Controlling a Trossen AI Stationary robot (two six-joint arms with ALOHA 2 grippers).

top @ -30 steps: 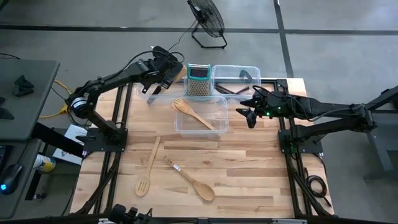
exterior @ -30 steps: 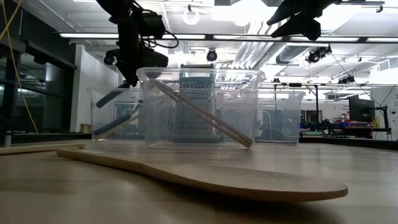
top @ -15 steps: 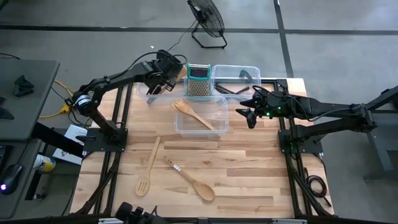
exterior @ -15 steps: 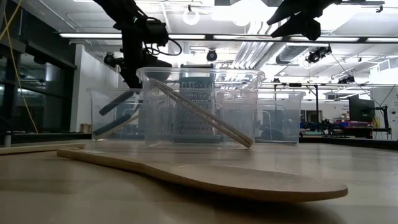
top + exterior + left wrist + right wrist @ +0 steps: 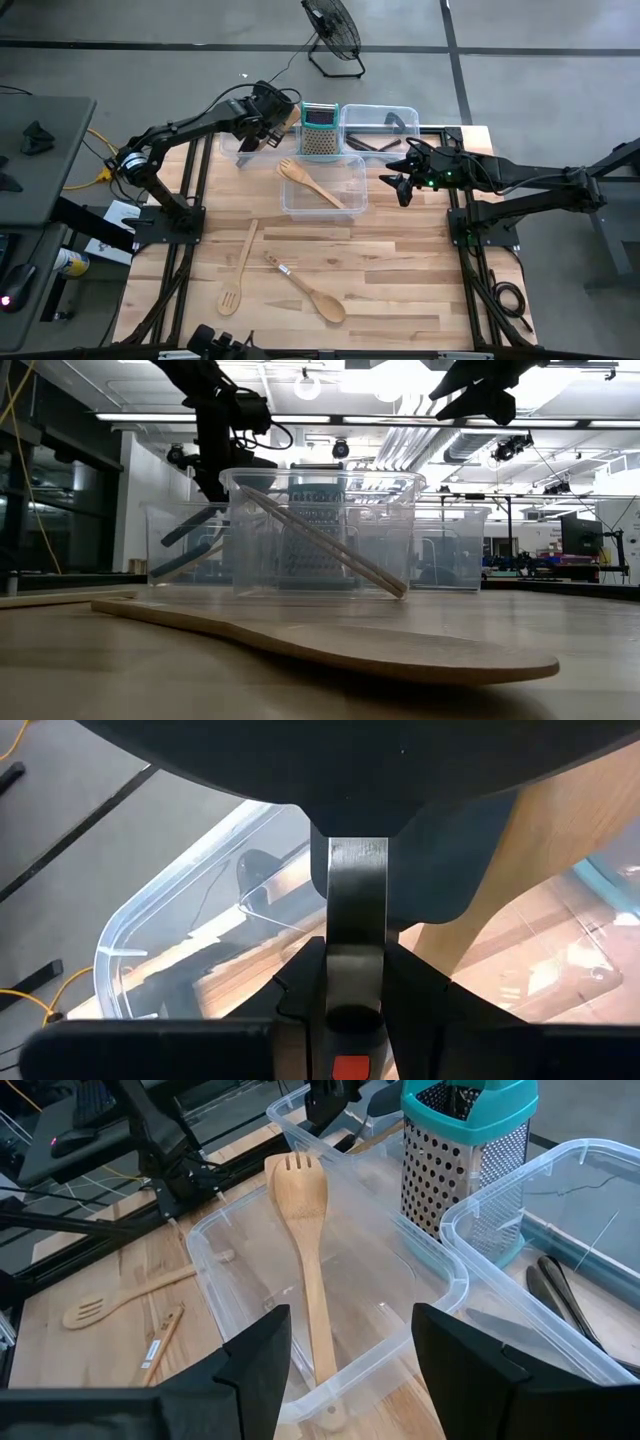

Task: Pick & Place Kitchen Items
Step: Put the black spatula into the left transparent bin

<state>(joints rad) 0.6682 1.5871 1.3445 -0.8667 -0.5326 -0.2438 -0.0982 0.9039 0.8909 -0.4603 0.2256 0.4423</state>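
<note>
My left gripper (image 5: pixel 262 118) hangs over the far-left clear bin (image 5: pixel 232 140), shut on a black turner with a grey metal shaft (image 5: pixel 357 890). The turner's grey handle (image 5: pixel 243 156) slants down into that bin and also shows in the low view (image 5: pixel 186 525). A wooden spatula (image 5: pixel 545 850) lies beside it. My right gripper (image 5: pixel 398 180) is open and empty, in the air right of the near clear bin (image 5: pixel 352 200). That bin holds a wooden fork-spatula (image 5: pixel 305 1270). A slotted wooden spoon (image 5: pixel 238 272) and a wooden spoon (image 5: pixel 306 290) lie flat on the table. My left gripper pinches the turner's metal shaft (image 5: pixel 357 955) between its two fingers, just below the black head (image 5: pixel 400 780). The fingers lie across the shaft. The turner hangs tilted, its handle end low inside the far-left bin. I cannot tell whether that end rests on anything.
A teal-topped metal grater (image 5: pixel 320 130) stands between the bins. The far-right clear bin (image 5: pixel 400 112) holds black utensils (image 5: pixel 560 1295). A floor fan (image 5: pixel 335 35) stands beyond the table. The near half of the wooden tabletop (image 5: pixel 420 290) carries only the two spoons.
My left gripper has moved a little toward the table's right edge and down, carrying the turner. The turner's handle has sunk further into the far-left bin. For the last half second it has kept still.
</note>
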